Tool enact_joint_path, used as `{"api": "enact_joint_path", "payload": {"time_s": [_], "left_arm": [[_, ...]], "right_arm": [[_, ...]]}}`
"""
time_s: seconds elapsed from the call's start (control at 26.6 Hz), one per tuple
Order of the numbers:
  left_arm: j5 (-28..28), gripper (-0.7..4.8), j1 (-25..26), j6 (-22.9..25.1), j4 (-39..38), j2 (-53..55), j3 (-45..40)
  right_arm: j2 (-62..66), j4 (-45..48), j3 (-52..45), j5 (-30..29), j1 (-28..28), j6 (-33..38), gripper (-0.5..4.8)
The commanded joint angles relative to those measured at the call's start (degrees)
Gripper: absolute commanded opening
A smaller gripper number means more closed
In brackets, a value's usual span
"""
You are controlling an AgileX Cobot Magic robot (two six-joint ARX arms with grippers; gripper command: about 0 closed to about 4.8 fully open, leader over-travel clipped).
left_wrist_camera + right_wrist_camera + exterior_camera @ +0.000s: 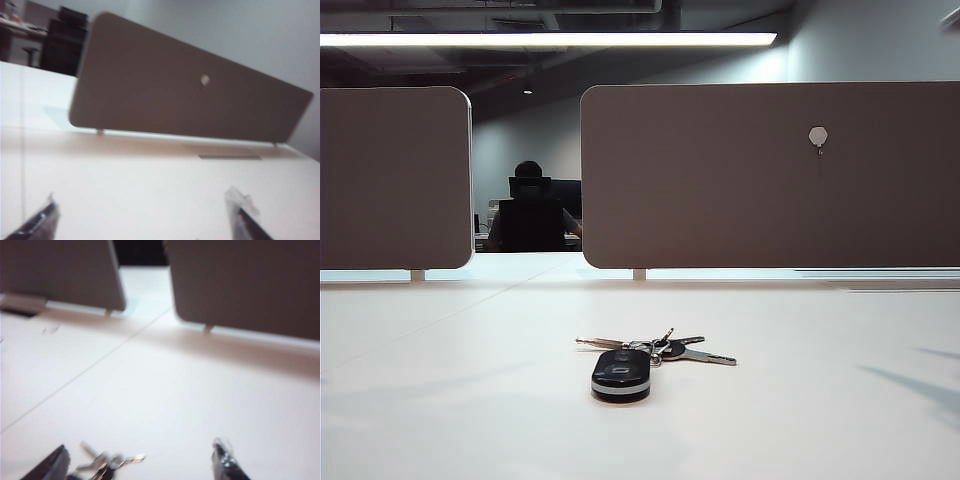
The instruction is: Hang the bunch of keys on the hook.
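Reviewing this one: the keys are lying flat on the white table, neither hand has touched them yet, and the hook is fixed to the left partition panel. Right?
Not quite. The exterior view shows the hook on the right partition panel, not the left. The rest stands: the keys lie flat on the table, and the left hand and right hand are open, holding nothing.

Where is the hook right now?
In the exterior view the hook sits high on the right brown partition panel, right of centre, above and beyond the bunch of keys lying on the table.
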Motion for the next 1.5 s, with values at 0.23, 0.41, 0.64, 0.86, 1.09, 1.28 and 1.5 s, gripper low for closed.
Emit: {"api": "enact_joint_path", "payload": {"time_s": [0.23, 0.41, 0.64, 0.86, 1.09, 1.28, 1.5], "left_arm": [[-2.62, 4.79, -10.86, 11.08, -2.51, 12.76, 5.25], [-7.34, 4.79, -17.81, 13.99, -2.43, 22.21, 9.31], [-10.71, 4.79, -23.23, 14.23, -2.45, 30.97, 13.49], [-11.39, 4.79, -23.58, 17.09, -2.43, 35.3, 15.37], [-11.78, 4.79, -23.56, 18.27, -2.49, 35.5, 15.37], [-11.8, 4.79, -23.56, 18.27, -2.49, 35.5, 15.37], [-11.8, 4.79, -23.54, 18.27, -2.56, 35.5, 15.37]], "right_arm": [[21.9, 1.88, 5.88, 4.61, 16.46, -10.75, 3.71], [33.64, 2.01, 11.91, 5.75, 20.39, -10.08, 3.69], [45.31, 0.7, 17.51, 5.53, 20.31, -7.15, 3.69], [53.46, -7.61, 21.68, 6.19, 20.44, -9.94, 3.69], [57.07, -8.92, 21.66, 9.05, 20.48, -15.65, 3.68], [59.49, -7.26, 21.66, 9.25, 20.48, -18.18, 3.68], [61.64, -5.51, 21.66, 9.27, 20.48, -22.12, 3.48]]}}
